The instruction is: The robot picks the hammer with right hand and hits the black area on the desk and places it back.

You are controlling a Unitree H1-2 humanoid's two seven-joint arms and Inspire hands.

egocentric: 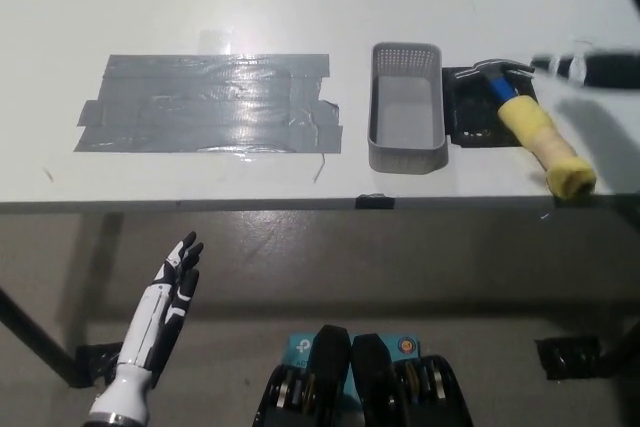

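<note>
The hammer (530,127) lies flat on the white desk (300,7) at the right. Its yellow handle points toward the front edge, and its dark head rests on a small black pad (465,112). My black right hand (590,69) reaches in from the right edge, high above the desk. It is open, holds nothing and is partly cut off by the frame. A wide patch of dark grey tape (205,102) covers the desk's left half. My white left hand (165,297) hangs open below the desk's front edge at the lower left.
A grey mesh basket (372,112) stands between the tape patch and the hammer, close to the black pad. The desk's front edge (300,204) runs across the picture, with the floor below it.
</note>
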